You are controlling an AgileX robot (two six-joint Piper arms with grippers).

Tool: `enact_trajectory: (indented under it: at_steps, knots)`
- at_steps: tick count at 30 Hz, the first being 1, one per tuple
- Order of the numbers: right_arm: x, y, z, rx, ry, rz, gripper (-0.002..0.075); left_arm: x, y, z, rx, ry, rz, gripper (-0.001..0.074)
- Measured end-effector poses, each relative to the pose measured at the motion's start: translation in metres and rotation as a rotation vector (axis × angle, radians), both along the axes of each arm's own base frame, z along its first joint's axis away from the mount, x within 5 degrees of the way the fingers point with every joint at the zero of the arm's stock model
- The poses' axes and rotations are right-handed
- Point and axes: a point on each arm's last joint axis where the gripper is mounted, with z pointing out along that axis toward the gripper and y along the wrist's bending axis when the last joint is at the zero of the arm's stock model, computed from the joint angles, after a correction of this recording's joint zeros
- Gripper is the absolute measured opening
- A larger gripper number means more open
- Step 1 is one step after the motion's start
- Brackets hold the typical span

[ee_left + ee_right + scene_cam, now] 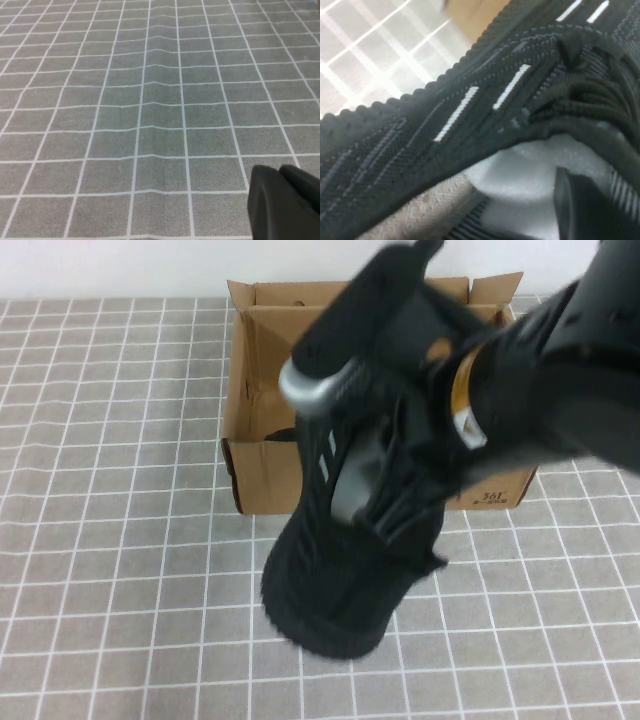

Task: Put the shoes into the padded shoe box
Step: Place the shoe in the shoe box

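Note:
My right gripper (392, 502) is shut on a black knit sneaker (330, 585) and holds it raised, toe down, in front of the brown cardboard shoe box (262, 480). The arm fills the upper right of the high view and hides much of the box. In the right wrist view the sneaker (470, 115) fills the picture, with white side stripes and a pale insole (530, 180). One finger (587, 212) reaches inside its opening. The second shoe is not clearly in view. My left gripper (280, 172) is shut and empty over bare cloth, outside the high view.
The box stands at the back middle with flaps upright and a "361" print (492, 497) on its front wall. A grey checked tablecloth (110, 540) covers the table around it.

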Motion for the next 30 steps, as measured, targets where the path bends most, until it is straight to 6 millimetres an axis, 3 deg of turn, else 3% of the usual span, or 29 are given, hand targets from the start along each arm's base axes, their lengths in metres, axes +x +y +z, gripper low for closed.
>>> enact_trajectory:
  at_steps: [8,23,30]
  knots:
    - [0.018,-0.013,0.013,-0.048,-0.108,-0.068,0.0069,0.000,0.000,0.000,0.000,0.000,0.000,-0.0004]
    - [0.099,-0.042,-0.011,-0.047,-0.076,-0.242,0.0068,0.000,0.000,0.000,0.000,0.000,0.000,-0.0004]
    - [0.144,-0.045,0.001,0.068,-0.037,-0.254,0.0068,0.000,0.000,0.000,0.000,0.000,0.000,-0.0004]
